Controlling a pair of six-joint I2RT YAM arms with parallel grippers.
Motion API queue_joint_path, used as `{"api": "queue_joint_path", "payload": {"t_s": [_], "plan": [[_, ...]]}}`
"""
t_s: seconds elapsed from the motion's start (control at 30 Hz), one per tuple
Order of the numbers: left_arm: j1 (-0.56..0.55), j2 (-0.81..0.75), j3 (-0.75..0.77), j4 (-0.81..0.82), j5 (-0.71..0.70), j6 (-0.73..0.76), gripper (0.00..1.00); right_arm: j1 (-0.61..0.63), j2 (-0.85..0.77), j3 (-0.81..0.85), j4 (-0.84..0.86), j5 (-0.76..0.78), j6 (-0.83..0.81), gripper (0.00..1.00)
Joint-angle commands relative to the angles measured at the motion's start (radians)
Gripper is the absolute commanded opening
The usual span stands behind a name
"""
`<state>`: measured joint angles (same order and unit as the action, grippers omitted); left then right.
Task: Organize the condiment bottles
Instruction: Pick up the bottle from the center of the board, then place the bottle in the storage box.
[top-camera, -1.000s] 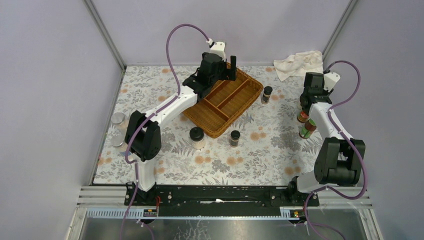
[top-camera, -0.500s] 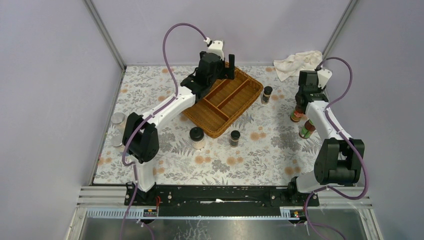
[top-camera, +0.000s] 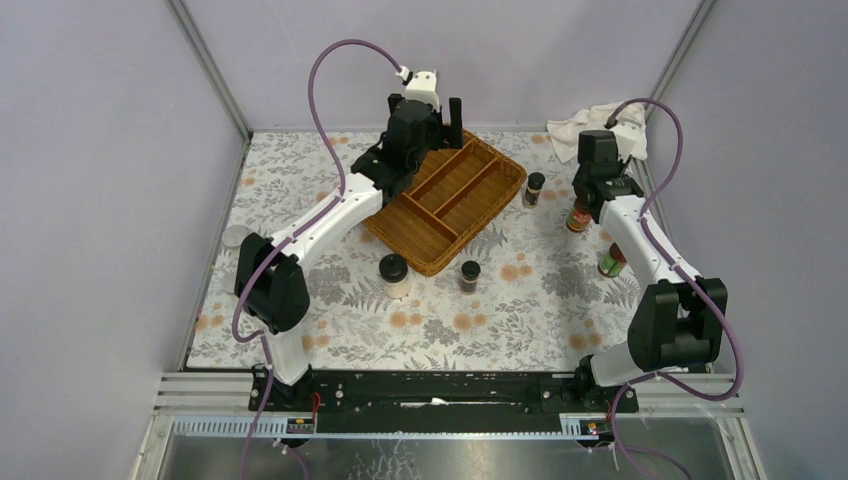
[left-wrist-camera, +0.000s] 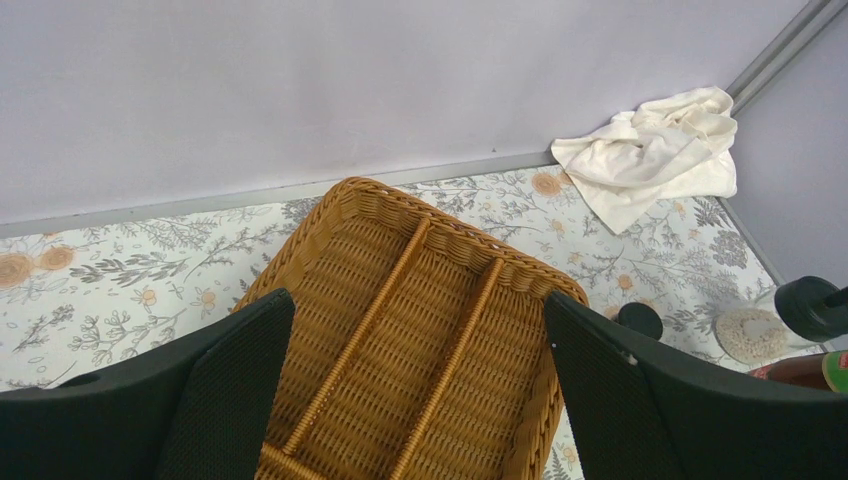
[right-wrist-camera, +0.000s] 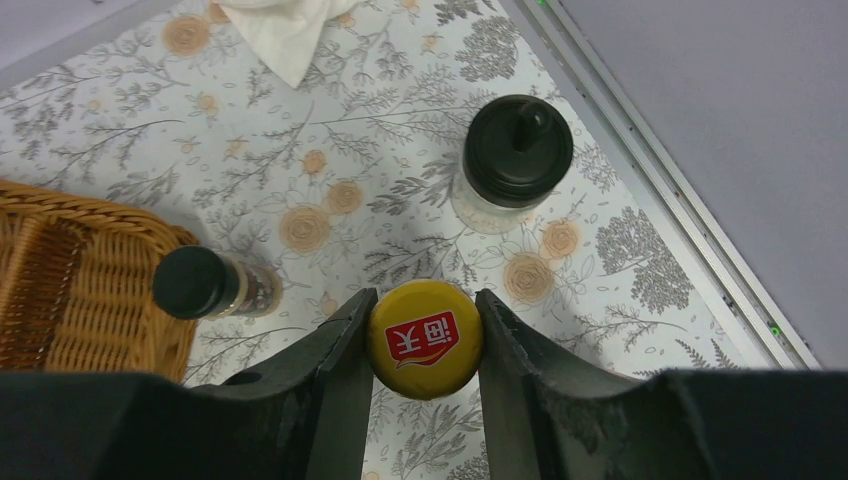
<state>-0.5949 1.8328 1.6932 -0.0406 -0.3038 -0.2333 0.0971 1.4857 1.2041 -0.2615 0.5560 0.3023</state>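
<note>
the right gripper (right-wrist-camera: 424, 305) is pinching a sauce bottle (right-wrist-camera: 424, 342) by its yellow cap, with one finger pressing on each side of the cap. in the top view this bottle is hanging under the gripper to the right of the wicker tray (top-camera: 470, 195), outside it and not touching it. whether its base is touching the flowered mat (top-camera: 540, 300) i cannot tell. a slim spice jar (top-camera: 535, 187) with a black lid is standing between the tray and the held bottle, just beside the tray's right edge. a second sauce bottle (top-camera: 611, 262) is standing further right of the tray, partly hiding behind the right arm. the right wrist view is also showing a wider jar (right-wrist-camera: 517, 150) with a black lid and pale contents, standing on the mat on the side of the held bottle away from the tray.

the left gripper (left-wrist-camera: 417, 300) is hovering above the far corner of the tray with its fingers (left-wrist-camera: 235, 390) spread wide, holding nothing. near the tray's front edge another slim jar (top-camera: 469, 275) and a broad black-lidded jar (top-camera: 394, 275) are standing on the mat, close to the tray but apart from it. a pale-topped bottle (top-camera: 236, 236) is standing well to the left of the tray, at the mat's edge. a white cloth (top-camera: 600, 125) is lying crumpled behind and to the right of the tray.
</note>
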Motion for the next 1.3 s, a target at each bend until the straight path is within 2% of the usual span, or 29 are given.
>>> {"api": "queue_joint_path", "payload": {"t_s": [0.0,0.7,1.03,1.27], "plan": [[0.003,-0.036,0.005,0.042,-0.058,0.016,0.99,0.042,-0.054,0.096,0.058,0.023,-0.035,0.0],[0.075,-0.103,0.084,-0.072,-0.266,0.002,0.99,0.337,-0.027,0.225,-0.001,0.082,-0.095,0.0],[0.173,-0.132,0.105,-0.113,-0.24,-0.045,0.99,0.463,0.019,0.3,-0.007,0.088,-0.127,0.0],[0.219,-0.152,0.12,-0.114,-0.241,-0.017,0.98,0.554,0.079,0.36,-0.013,0.08,-0.154,0.0]]}}
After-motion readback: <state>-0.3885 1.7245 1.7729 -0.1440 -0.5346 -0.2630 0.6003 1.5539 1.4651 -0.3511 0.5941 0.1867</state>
